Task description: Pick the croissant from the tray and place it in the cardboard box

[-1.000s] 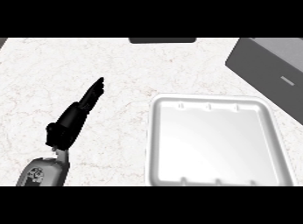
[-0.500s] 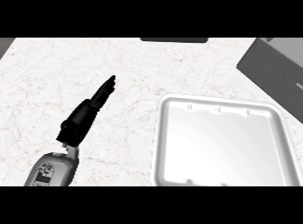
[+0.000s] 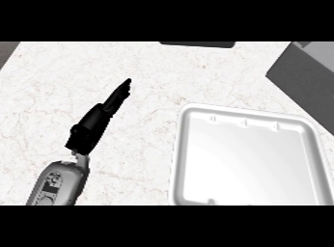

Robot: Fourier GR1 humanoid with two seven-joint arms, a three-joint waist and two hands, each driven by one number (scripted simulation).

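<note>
Left hand (image 3: 98,120) left of tray (image 3: 198,144), fingers straight, holding nothing. Tray looks bare; croissant not in sight. Box partly in sight at upper right. Find croissant first, then reach over tray.

Even, bright light; the white tray (image 3: 250,159) shows a soft sheen, perhaps glare, with hardly any shadow beside it.

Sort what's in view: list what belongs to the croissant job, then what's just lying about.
Job:
- white tray, nothing on it
- left hand, fingers straight, over the counter left of the tray
- dark grey box at the upper right
No croissant can be made out.

Lying about:
- dark object at the far edge
</note>
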